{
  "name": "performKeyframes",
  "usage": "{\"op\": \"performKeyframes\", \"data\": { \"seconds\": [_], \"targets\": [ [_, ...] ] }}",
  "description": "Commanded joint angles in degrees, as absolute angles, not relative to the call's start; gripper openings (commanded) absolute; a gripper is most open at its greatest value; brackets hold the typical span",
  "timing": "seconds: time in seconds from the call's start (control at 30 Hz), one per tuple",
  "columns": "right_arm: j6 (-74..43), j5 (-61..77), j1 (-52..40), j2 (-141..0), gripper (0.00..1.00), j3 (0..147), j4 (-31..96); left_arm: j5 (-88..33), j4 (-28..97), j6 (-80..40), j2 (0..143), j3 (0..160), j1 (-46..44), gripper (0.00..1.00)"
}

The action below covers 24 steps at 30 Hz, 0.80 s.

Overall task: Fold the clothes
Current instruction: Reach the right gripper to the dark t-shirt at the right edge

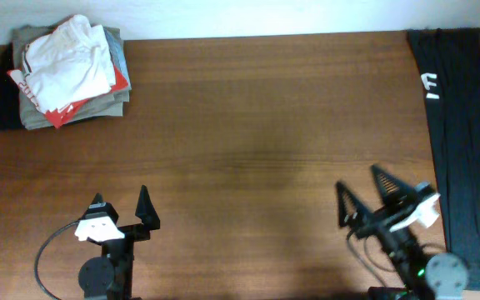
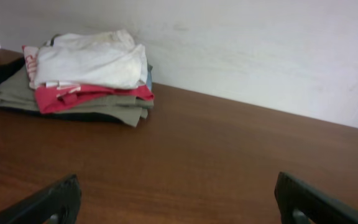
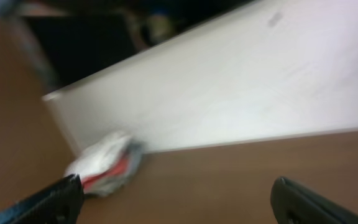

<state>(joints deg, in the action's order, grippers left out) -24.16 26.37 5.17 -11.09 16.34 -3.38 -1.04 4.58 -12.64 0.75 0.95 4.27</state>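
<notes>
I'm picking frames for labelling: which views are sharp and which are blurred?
Overhead: sharp and evenly lit, the stack of folded white, red and olive clothes crisp. Left wrist: fairly clear, slightly soft. Right wrist: heavily blurred and tilted, that stack only a smear.

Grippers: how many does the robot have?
2. The left gripper is low on the left of the table; the right gripper is low on the right, beside the black cloth.

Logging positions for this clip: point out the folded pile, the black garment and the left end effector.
folded pile (image 1: 67, 68), overhead view, its white top layer.
black garment (image 1: 461, 142), overhead view, middle of the cloth.
left end effector (image 1: 121, 193), overhead view, midway between fingertips.
</notes>
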Motion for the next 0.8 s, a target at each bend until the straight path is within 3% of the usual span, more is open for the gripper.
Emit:
{"op": "performKeyframes", "data": {
  "seconds": [0.0, 0.07, 0.2, 0.37, 0.43, 0.57, 0.77],
  "targets": [
    [-6.4, 5.7, 5.3, -29.8, 0.99, 32.6, 2.2, -0.6, 4.7, -11.9, 0.3, 0.5, 4.1, 0.99],
    [-4.6, -1.4, 5.9, -47.1, 0.99, 46.6, 7.0, -0.6, 4.7, -11.9, 0.3, 0.5, 4.1, 0.99],
    [-1.9, -5.0, 13.7, -85.3, 0.99, 85.2, 30.1, -0.6, 4.7, -11.9, 0.3, 0.5, 4.1, 0.99],
    [10.7, -7.2, 21.9, -113.2, 0.99, 114.6, 48.7, -0.6, 4.7, -11.9, 0.3, 0.5, 4.1, 0.99],
    [9.0, -7.2, 25.2, -125.3, 0.99, 125.7, 52.7, -0.6, 4.7, -11.9, 0.3, 0.5, 4.1, 0.99],
    [11.2, -9.1, 29.1, -135.6, 1.0, 128.9, 48.5, -0.6, 4.7, -11.9, 0.3, 0.5, 4.1, 0.99],
    [12.1, 0.8, 31.5, -146.3, 0.87, 128.8, 43.3, -0.6, 4.7, -11.9, 0.3, 0.5, 4.1, 0.99]
  ]
}}
